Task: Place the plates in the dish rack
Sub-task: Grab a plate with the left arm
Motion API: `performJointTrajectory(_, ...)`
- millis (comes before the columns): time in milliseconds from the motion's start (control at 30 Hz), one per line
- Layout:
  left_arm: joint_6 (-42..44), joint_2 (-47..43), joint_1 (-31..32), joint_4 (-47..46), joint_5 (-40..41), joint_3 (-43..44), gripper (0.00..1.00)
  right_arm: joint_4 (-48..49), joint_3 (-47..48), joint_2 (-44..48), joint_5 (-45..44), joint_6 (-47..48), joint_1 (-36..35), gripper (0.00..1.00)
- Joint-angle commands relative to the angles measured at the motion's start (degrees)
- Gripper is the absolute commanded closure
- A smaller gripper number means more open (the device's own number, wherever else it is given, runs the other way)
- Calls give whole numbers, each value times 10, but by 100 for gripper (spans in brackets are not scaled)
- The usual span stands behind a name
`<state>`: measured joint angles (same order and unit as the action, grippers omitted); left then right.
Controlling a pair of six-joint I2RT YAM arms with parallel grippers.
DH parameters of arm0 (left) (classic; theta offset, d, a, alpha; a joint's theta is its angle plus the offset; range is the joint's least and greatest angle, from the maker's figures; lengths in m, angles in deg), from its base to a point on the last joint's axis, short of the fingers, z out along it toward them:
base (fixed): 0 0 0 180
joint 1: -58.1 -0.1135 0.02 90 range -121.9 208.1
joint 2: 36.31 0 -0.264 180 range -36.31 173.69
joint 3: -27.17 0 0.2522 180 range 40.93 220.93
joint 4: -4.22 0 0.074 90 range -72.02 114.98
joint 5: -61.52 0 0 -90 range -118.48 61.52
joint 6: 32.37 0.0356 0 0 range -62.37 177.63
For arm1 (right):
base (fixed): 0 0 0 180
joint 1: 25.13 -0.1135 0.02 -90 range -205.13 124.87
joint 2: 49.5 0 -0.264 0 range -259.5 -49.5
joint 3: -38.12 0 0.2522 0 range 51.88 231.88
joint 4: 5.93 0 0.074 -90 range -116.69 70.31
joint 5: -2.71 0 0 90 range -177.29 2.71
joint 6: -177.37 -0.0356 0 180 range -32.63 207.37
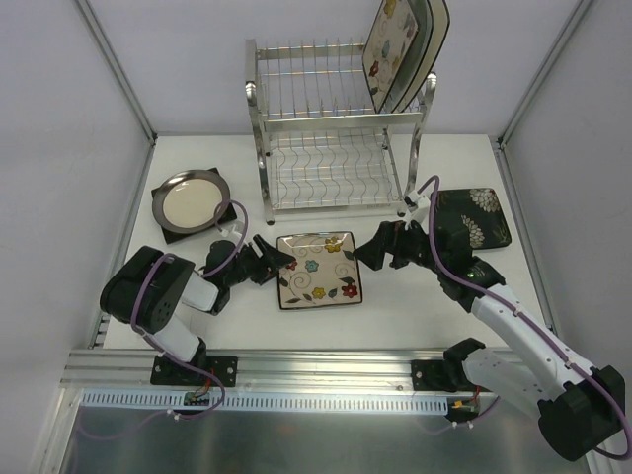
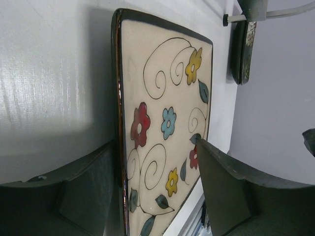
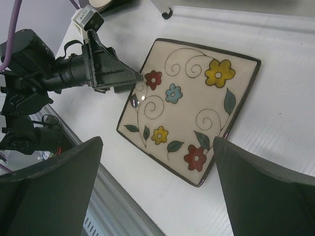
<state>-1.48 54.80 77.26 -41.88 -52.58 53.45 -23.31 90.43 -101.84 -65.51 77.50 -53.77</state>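
- Two arms rise from the near edge of the tabletop [image 1: 395, 306], and each ends in one pincer. The two pincers face each other across a single plate.
- Left pincer [image 1: 283, 265]: its jaws stand apart astride the left rim of the flowered plate [image 1: 319, 269]. One finger [image 2: 78, 191] lies low beside the rim, against the tabletop. The other finger [image 2: 231, 187] reaches over the plate's face. The gap is far wider than the plate is thick, so the pincer is not clamped on it.
- Right pincer [image 3: 157, 141]: the jaws are spread wide and hold nothing. It hovers over the right side of the same plate, and the wrist view looks down between its two fingers.
- The flowered plate is one square cream plate with a dark rim and red, yellow and blue flowers. It lies flat on the tabletop between the two pincers.
- Beyond the left pincer and to its left is one round cream plate [image 1: 190, 200]. It appears to rest on one dark square plate [image 1: 163, 225], and both are well apart from the pincer.
- Just beyond the right pincer and to its right is one dark plate with white flowers [image 1: 484, 212]. It lies flat and is partly hidden by the right arm.
- Farthest from both pincers, straight ahead of them, stands one dish rack [image 1: 306, 128] of chrome wire, with two tiers.
- At least two rack plates stand tilted on edge at the right end of the upper tier. In front is a cream flowered one [image 1: 388, 44]. Behind it is a dark-rimmed one [image 1: 427, 44], and its pattern cannot be made out.
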Motion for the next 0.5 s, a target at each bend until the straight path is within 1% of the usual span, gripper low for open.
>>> performJointTrajectory(0,19,37,11,34,6,-6,35,16,5,-1,-2,13,1,0)
performJointTrajectory(33,21,45,12,34,6,-1,37,17,5,-1,-3,13,2,0)
performJointTrajectory(133,23,55,18,31,7,3,53,20,0,-7,-4,13,1,0)
performJointTrajectory(167,23,56,18,31,7,4,65,21,0,-8,-4,13,1,0)
performJointTrajectory(233,27,54,18,30,6,6,76,26,-2,-13,-4,11,1,1)
performJointTrajectory(267,27,52,19,30,5,6,86,26,-3,-15,-3,9,2,0)
performJointTrajectory(333,29,43,19,30,3,6,98,30,-6,-18,-2,6,2,0)
performJointTrajectory(367,30,39,19,31,3,6,100,30,-6,-19,-3,6,1,1)
performJointTrajectory(467,30,10,18,31,-6,2,100,32,-8,-23,-5,2,1,0)
